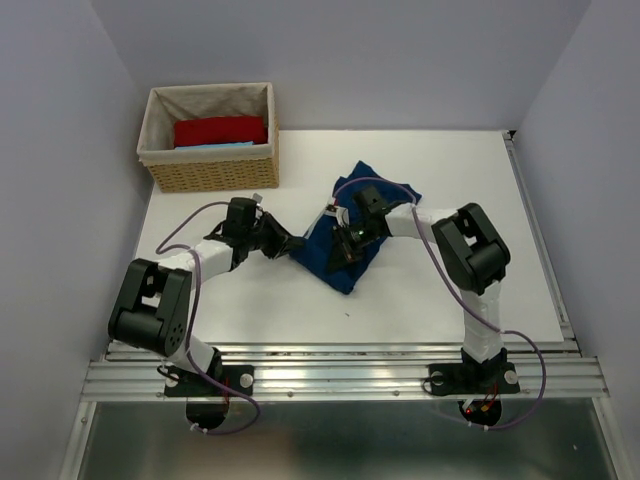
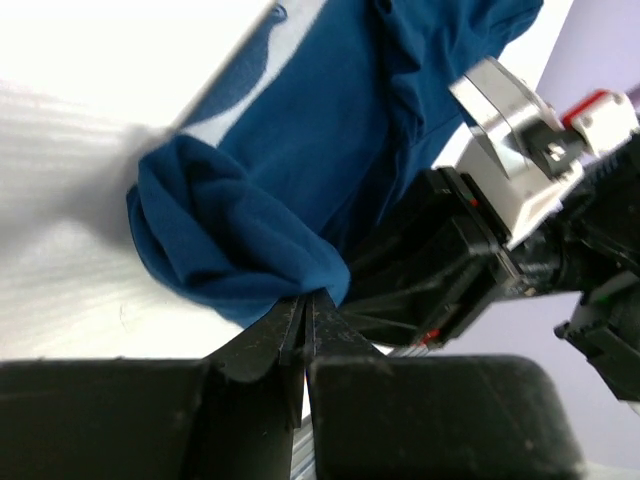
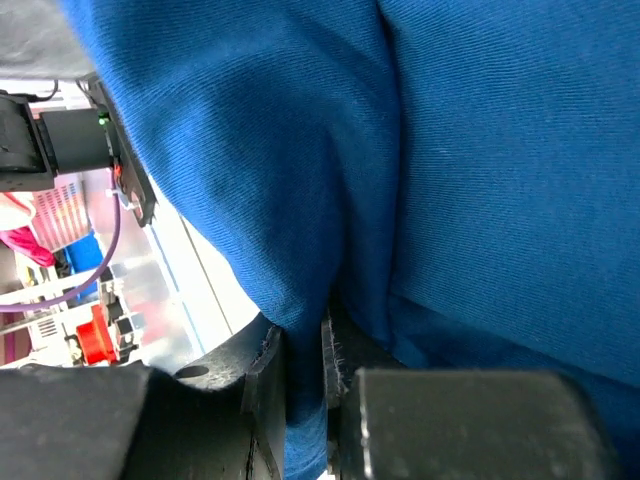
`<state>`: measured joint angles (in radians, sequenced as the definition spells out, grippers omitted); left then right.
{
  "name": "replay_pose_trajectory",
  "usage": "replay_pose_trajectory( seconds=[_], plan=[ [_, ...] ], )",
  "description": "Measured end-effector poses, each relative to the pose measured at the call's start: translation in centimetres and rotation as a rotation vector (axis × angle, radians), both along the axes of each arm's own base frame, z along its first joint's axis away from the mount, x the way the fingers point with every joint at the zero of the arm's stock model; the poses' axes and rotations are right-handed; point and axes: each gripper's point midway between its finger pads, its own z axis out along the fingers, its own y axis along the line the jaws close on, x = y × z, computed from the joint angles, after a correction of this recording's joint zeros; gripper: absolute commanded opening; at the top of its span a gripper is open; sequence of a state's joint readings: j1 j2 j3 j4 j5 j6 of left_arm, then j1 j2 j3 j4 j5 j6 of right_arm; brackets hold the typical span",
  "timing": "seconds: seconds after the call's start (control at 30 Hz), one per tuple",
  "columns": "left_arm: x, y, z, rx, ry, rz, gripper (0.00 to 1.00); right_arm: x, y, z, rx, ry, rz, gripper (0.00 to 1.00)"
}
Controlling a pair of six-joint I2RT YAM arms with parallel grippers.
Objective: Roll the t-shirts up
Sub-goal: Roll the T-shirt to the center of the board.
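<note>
The dark navy t-shirt [image 1: 385, 190] lies bunched and partly rolled in the middle of the white table [image 1: 450, 290]. My left gripper [image 1: 296, 243] is at its left edge. In the left wrist view the left gripper [image 2: 308, 298] is shut, its tips pinching the lower edge of a rolled fold of the t-shirt [image 2: 330, 130]. My right gripper [image 1: 346, 247] is on top of the shirt's middle. In the right wrist view the right gripper [image 3: 303, 335] is shut on a hanging fold of the t-shirt [image 3: 480, 150], with cloth between the jaws.
A wicker basket [image 1: 212, 175] with a cloth liner stands at the back left and holds a red folded cloth [image 1: 220, 130] over something light blue. The two grippers are close together; the right arm [image 2: 520, 190] fills the right of the left wrist view.
</note>
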<state>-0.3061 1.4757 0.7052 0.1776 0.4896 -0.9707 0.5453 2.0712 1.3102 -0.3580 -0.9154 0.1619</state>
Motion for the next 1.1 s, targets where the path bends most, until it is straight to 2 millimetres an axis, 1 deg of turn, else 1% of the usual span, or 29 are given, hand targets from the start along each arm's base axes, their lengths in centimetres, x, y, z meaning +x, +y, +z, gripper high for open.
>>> replay_pose_trajectory(
  seconds=[0.03, 0.07, 0.1, 0.17, 0.2, 0.23, 0.3, 0.37, 0.43, 0.6, 0.7, 0.77, 0.83, 0.93, 1.1],
  plan=[
    [0.3, -0.1, -0.3, 0.0, 0.002, 0.0, 0.11, 0.0, -0.1, 0.0, 0.0, 0.003, -0.001, 0.09],
    [0.5, -0.2, -0.6, 0.002, 0.008, -0.001, 0.11, 0.0, -0.1, 0.0, 0.0, 0.004, -0.002, 0.26],
    [0.8, -0.3, -1.1, 0.004, 0.016, -0.002, 0.11, 0.1, -0.1, 0.0, 0.0, 0.004, -0.003, 0.38],
    [1.1, -0.4, -2.0, 0.009, 0.034, -0.002, 0.11, 0.1, -0.3, 0.0, -0.003, 0.008, -0.008, 0.58],
    [1.2, -0.4, -2.4, 0.011, 0.041, -0.003, 0.11, 0.2, -0.3, 0.0, -0.003, 0.007, -0.007, 0.63],
    [1.2, -0.4, -2.8, 0.013, 0.048, -0.002, 0.11, 0.1, -0.3, 0.1, -0.003, 0.01, -0.009, 0.71],
    [1.3, -0.5, -3.5, 0.018, 0.061, -0.003, 0.11, 0.1, -0.3, 0.6, 0.003, 0.006, -0.01, 0.74],
    [1.4, -0.5, -3.8, 0.019, 0.066, -0.004, 0.11, 0.2, -0.4, 1.3, 0.001, -0.026, -0.016, 0.79],
    [1.5, -0.5, -4.1, 0.019, 0.07, -0.004, 0.11, 0.2, -0.7, 2.0, -0.006, -0.052, -0.027, 0.81],
    [1.7, -0.7, -3.8, 0.013, 0.055, -0.006, 0.11, -0.9, -2.1, 3.7, -0.025, -0.118, -0.054, 0.83],
    [1.8, -0.7, -3.8, 0.011, 0.05, -0.006, 0.1, -1.4, -2.9, 3.7, -0.051, -0.138, -0.07, 0.83],
    [1.8, -0.7, -3.8, 0.01, 0.049, -0.006, 0.1, -1.9, -3.2, 3.3, -0.077, -0.15, -0.076, 0.83],
    [1.9, -0.7, -3.8, 0.009, 0.047, -0.006, 0.1, -2.9, -3.4, 2.5, -0.119, -0.172, -0.074, 0.83],
    [1.9, -0.7, -3.8, 0.009, 0.048, -0.006, 0.1, -3.9, -3.1, 1.8, -0.165, -0.202, -0.057, 0.83],
    [1.9, -0.7, -3.8, 0.009, 0.048, -0.006, 0.1, -4.2, -2.4, 1.3, -0.191, -0.25, -0.046, 0.8]
  ],
)
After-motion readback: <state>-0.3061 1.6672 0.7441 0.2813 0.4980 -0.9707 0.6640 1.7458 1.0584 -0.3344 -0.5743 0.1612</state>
